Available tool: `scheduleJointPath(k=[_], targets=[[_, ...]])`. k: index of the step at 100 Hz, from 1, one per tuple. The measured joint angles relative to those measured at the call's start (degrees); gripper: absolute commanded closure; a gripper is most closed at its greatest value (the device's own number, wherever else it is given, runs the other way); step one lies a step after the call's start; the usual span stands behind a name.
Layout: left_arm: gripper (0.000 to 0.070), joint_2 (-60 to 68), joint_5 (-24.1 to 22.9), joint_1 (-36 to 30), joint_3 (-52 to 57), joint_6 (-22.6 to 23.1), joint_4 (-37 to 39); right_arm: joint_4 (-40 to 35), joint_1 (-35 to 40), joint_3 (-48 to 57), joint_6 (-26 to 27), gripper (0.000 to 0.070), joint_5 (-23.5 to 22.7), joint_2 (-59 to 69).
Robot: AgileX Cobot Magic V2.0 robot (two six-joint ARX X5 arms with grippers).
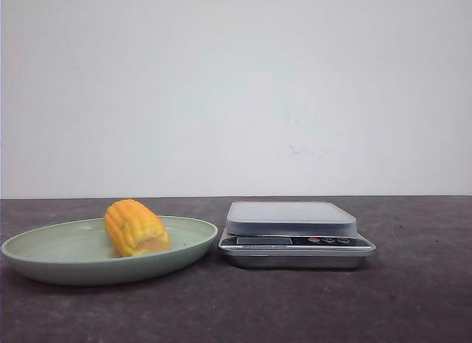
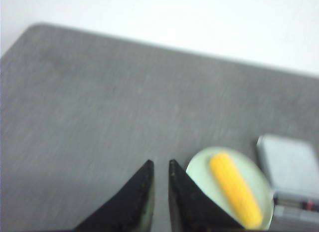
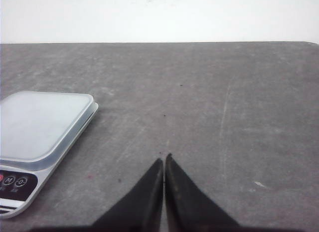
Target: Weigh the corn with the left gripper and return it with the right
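The corn point(image 1: 136, 227), a stubby yellow-orange cob, lies on a pale green plate point(image 1: 44, 258) at the left of the table. A silver kitchen scale point(image 1: 291, 219) stands just right of the plate with nothing on its platform. Neither arm shows in the front view. In the left wrist view my left gripper point(image 2: 159, 163) hovers high over bare table beside the plate point(image 2: 199, 167) and the corn point(image 2: 235, 189), its fingers parted by a narrow gap and holding nothing. My right gripper point(image 3: 164, 158) is shut and empty, over the table right of the scale point(image 3: 40, 122).
The table is a dark grey mat point(image 1: 413, 299) against a white wall. The scale point(image 2: 289, 162) has its display and buttons facing the front edge. The plate and the scale almost touch.
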Motion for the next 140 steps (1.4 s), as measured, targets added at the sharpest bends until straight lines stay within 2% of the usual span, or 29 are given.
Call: scheduleJointPath(k=[10,30,36,44,50,73,109,140], targets=[[0.0684,-5.2,3.7,2.8,-9.3,4.0,15.9,0.0,0.0,0.0,0.0,0.07,0.0,0.0],[0.0684,-15.0,15.8,11.9,-37.1,10.5,50.3,0.0,0.0,0.0,0.0,0.07,0.0,0.0],[0.0684,-16.3,20.6,15.5,-45.2,11.3,57.5,0.0,0.0,0.0,0.0,0.07,0.0,0.0],[0.0684,-17.4,26.3,20.1,-54.5,11.2,62.8,0.0,0.0,0.0,0.0,0.07,0.0,0.0],[0.0684,-18.1,28.5,23.0,-60.4,11.2,64.5,0.0,0.0,0.0,0.0,0.07,0.0,0.0],[0.0684,-23.3,29.1,27.0,-73.4,11.1,68.0,0.0,0.0,0.0,0.0,0.07,0.0,0.0],[0.0684,-30.5,29.4,31.6,-78.3,11.9,68.5,0.0,0.0,0.0,0.0,0.07,0.0,0.0],[0.0684,-30.5,29.5,31.7,-78.4,18.2,64.7,0.0,0.0,0.0,0.0,0.07,0.0,0.0]])
